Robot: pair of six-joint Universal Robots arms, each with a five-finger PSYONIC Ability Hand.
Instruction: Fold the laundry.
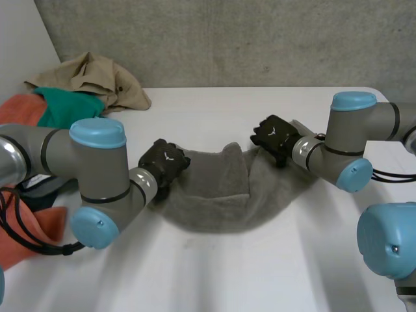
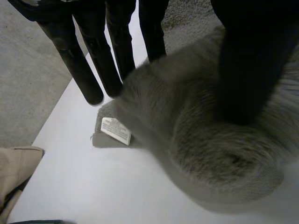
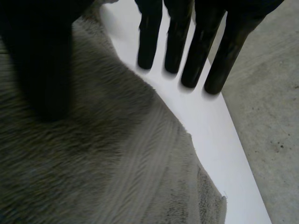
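The left hand [image 1: 164, 160] and right hand [image 1: 276, 134] each pinch a grey towel [image 1: 221, 198] end under the thumb, straight fingers [image 3: 177, 42] poking past its edge.

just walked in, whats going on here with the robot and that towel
The robot is working on folding laundry. Its left hand and right hand each pinch one end of a grey towel between thumb and straight fingers. The towel lies in a loose, rumpled arc on the white table between them, not yet neatly folded. A pile of other clothes waits beyond the left arm.
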